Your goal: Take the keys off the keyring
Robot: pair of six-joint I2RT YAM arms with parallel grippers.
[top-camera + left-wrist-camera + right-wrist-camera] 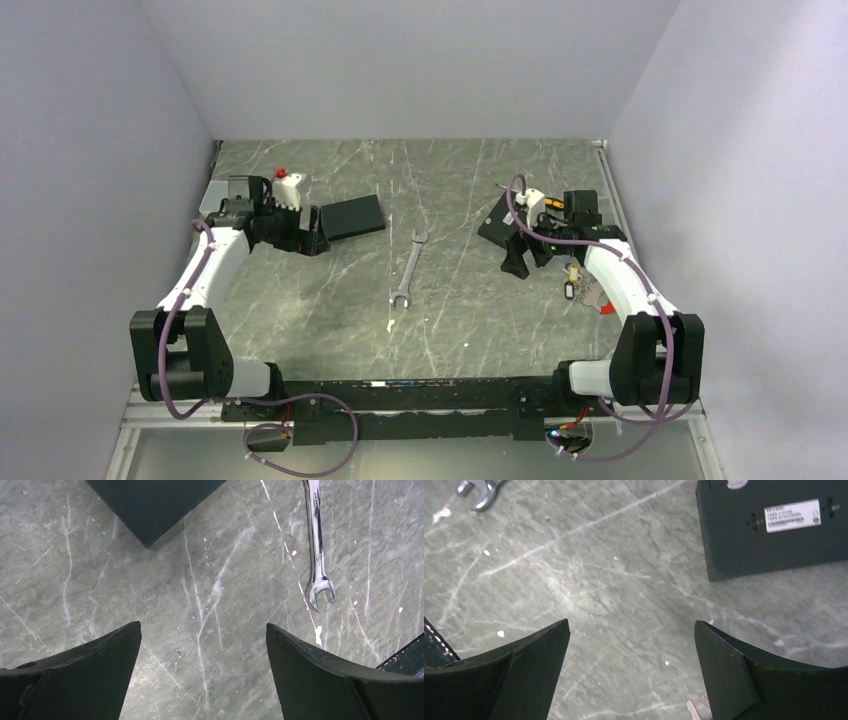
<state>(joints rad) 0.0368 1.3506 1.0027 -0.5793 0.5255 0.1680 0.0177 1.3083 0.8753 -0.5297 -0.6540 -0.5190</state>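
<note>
L gripper (pixel 202 680): jaws spread wide, nothing btwn. fingers (pixel 95 675) matte black, wedge-shaped, flat inner faces. Hangs over left half of table (pixel 210 605). R gripper (pixel 631 675): same black wedges, likewise spread wide, pinching nothing, over right half.

Table top: smooth grey-green stone look, pale veins, white scratches & flecks. Just beyond L gripper, flat black box (pixel 352 215), matte, sharp square corner, skewed to table edges. Mid-table, wrench (pixel 408 268): long, polished silver, open-end head, lying flat & slightly slanted, well apart from both grippers. By R gripper, second black box (pixel 774 530), matte, straight edges, w/ white rectangular label (pixel 792 515); print too small to read.

Near right edge of table: keys (pixel 571 283), tiny bunch, brass & dark bits, just beside R forearm (pixel 615 275), toward near edge from R gripper. Next to them, keyring (pixel 603 305): red bit showing, rest partly hidden by arm. Can't tell whether joined to keys.

Open room: wide stretch of top btwn wrench & each gripper, more along near edge. Pale walls (pixel 400 70) close in at left, far & right edges.
</note>
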